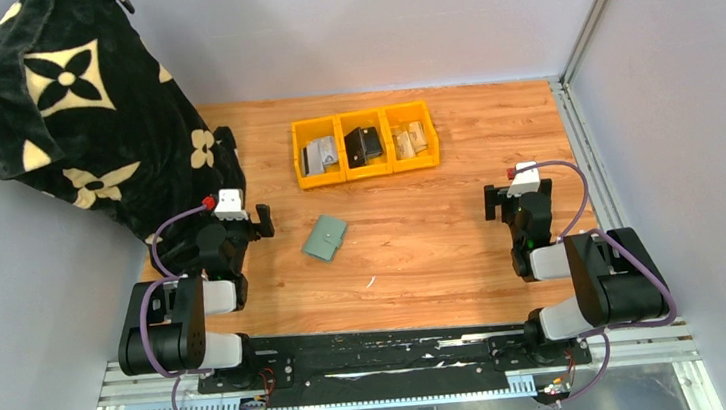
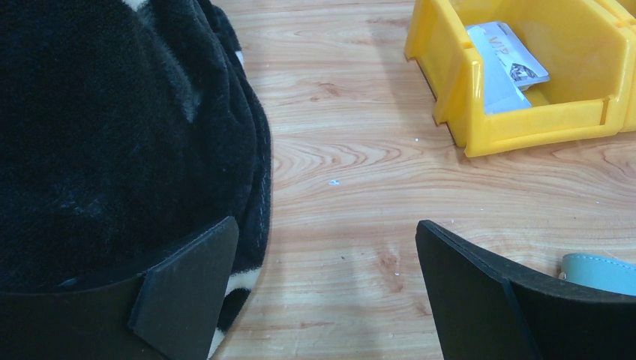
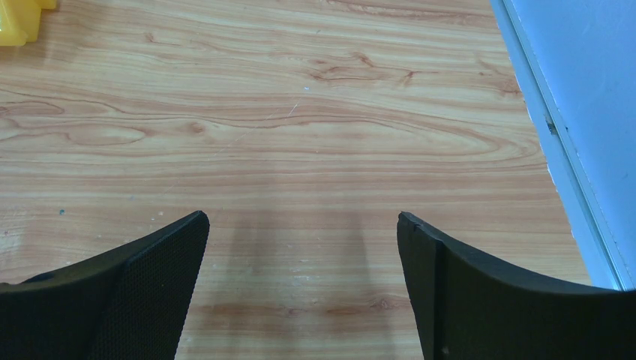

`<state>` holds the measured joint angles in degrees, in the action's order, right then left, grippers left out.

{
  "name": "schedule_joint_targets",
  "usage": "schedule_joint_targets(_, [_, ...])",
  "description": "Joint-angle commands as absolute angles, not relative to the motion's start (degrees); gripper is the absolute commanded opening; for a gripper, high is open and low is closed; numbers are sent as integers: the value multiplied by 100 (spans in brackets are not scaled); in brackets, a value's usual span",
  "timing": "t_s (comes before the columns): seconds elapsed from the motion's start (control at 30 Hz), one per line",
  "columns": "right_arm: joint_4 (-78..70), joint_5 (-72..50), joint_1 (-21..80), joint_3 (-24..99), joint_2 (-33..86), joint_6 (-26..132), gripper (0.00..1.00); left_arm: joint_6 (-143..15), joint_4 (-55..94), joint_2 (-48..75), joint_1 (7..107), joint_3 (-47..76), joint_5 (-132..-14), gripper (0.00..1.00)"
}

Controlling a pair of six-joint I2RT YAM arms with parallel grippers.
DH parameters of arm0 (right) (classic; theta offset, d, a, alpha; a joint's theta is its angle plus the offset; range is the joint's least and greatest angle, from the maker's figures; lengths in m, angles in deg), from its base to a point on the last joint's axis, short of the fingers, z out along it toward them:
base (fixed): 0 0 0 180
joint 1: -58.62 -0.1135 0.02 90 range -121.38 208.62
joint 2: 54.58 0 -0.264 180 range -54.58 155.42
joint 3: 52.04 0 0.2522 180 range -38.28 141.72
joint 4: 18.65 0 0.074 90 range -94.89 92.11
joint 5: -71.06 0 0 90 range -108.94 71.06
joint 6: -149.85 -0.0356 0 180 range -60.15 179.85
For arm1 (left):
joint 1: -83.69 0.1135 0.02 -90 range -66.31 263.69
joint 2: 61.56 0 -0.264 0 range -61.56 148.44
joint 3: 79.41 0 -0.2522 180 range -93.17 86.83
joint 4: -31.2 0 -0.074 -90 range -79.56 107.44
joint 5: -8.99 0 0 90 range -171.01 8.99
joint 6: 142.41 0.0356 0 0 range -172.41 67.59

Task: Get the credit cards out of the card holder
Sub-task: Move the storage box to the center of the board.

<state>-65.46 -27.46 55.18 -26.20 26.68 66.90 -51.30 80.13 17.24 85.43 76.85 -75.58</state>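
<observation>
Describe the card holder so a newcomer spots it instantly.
On the wooden table, find the row of three yellow bins at the far side. Just on the near side of the left bin lies the card holder, flat and closed. It is sage green and outside the bins, unlike the black wallet in the middle bin.

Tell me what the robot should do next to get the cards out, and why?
Probably slide the left fingers rightward over the green card holder. It lies shut on the wooden table, nearer that arm, and both the left and right fingers are open and empty.
</observation>
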Motion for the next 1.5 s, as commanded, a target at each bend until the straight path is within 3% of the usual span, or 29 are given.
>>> schedule_joint_targets(0.0, [-6580, -2712, 5576, -2554, 2707, 6697, 99, -5100, 8079, 1727, 8518, 7626, -7666, 100])
schedule_joint_targets(0.43, [-6534, -3072, 5555, -2512, 2649, 6632, 99, -5098, 8039, 1727, 8519, 7606, -7673, 100])
schedule_joint_targets(0.53, [-4935, -3549, 5476, -1939, 2004, 6422, 99, -5066, 7980, 1602, 8513, 7618, -7588, 100])
schedule_joint_targets(0.63, [-3080, -3480, 5476, -1029, 1678, 6190, 99, -5094, 7108, 1206, 8514, 7287, -7681, 100])
schedule_joint_targets(0.77, [-2398, -3085, 5480, -443, 1378, 5615, 99, -4800, 4950, 730, 8518, 6354, -7488, 100])
schedule_joint_targets(0.9, [-2022, -1939, 5515, 259, 1456, 4900, 99, -4459, 3560, 374, 8519, 5675, -7372, 100])
schedule_joint_targets(1.07, [-1360, -430, 5448, 1320, 2064, 4509, 99, -4211, 1876, 214, 8519, 4856, -7050, 100])
schedule_joint_targets(1.47, [105, -2216, 3377, 4158, 4749, 5135, 84, -3668, -407, 318, 8522, 3949, -6345, 100])
